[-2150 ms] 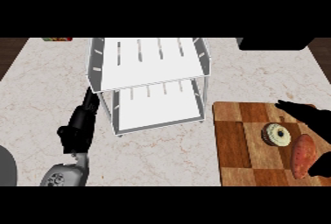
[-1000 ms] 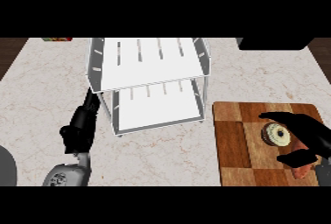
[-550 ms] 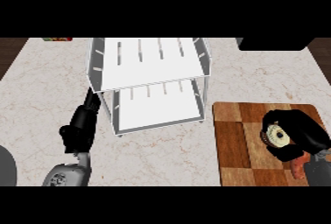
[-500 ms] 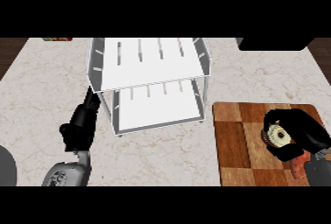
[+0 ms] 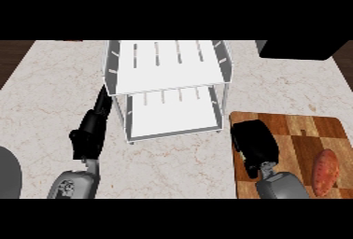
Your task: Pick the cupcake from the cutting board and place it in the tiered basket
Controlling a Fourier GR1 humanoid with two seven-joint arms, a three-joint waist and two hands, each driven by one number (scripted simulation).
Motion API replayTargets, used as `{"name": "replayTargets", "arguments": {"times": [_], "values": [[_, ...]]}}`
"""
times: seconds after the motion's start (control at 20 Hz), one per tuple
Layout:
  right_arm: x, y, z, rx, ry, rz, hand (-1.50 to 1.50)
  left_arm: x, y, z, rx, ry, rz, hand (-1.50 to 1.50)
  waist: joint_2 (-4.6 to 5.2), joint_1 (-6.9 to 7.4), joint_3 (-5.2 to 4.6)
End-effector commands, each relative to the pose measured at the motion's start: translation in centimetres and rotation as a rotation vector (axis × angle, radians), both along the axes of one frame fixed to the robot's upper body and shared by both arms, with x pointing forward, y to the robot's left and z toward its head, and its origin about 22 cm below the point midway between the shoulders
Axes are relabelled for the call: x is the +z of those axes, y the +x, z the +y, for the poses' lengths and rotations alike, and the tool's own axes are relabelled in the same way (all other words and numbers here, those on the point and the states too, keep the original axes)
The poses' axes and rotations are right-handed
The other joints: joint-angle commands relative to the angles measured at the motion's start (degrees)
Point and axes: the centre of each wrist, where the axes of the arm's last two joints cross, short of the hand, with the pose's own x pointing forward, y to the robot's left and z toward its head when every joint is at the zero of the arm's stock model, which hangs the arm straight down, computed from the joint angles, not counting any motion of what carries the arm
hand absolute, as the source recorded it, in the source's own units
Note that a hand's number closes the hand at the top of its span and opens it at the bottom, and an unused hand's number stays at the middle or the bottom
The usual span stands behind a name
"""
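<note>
While the counter [image 5: 55, 84] stretches pale and marbled under everything, the white tiered basket [image 5: 169, 70] stands at its middle, both shelves bare. To the right lies the cutting board [image 5: 296, 130], with an orange-red sweet potato [image 5: 325, 167] near its right edge. A dark box [image 5: 300, 49] sits at the upper right corner.

The left hand [image 5: 91, 130] rests along the basket's left side, fingers straight and together, holding nothing.

The right hand [image 5: 254, 142] is now over the board's left edge, where half a second ago it sat further right, closed around the cupcake. The spot on the board where the cupcake lay is bare, and the cupcake itself cannot be seen: it is most likely hidden inside the hand, whose fingers look curled round something, though the hold itself is not visible.

That shift toward the basket suggests the pick is done and the carry has begun. What remains is to bring the hand over a shelf, clear of the basket's rim, and let go there.
</note>
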Motion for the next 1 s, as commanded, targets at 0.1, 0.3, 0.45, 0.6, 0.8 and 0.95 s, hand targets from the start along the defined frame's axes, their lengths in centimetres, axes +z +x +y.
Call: {"name": "replayTargets", "arguments": {"times": [0.1,0.3,0.45,0.6,0.8,0.95], "values": [[2.6,-2.6,8.4,-0.108,-0.101,-0.091,1.5,-0.4,-0.1,-1.0,-0.032,-0.011,0.016,0.0,-0.02,0.86,0.86],[5.6,-4.8,11.2,-0.18,-0.091,-0.2,1.5,0.0,0.3,-0.7,-0.015,-0.011,0.02,0.0,-0.05,0.98,0.95],[8.7,-5.5,12.5,-0.232,-0.058,-0.291,1.5,-0.1,0.1,-0.6,-0.037,0.002,0.005,0.0,-0.13,1.56,0.93],[11.8,-6.7,13.4,-0.251,-0.014,-0.37,1.5,-0.1,0.6,-1.0,-0.018,0.0,0.009,0.0,0.0,0.86,0.85],[14.6,-7.5,13.7,-0.277,0.045,-0.409,1.5,1.0,1.0,0.5,-0.003,-0.001,-0.005,0.0,-0.21,0.77,0.82],[16.7,-6.4,13.8,-0.299,0.063,-0.449,1.5,-0.2,0.2,-0.8,-0.01,0.012,0.006,0.0,-0.2,0.93,0.75]]}}
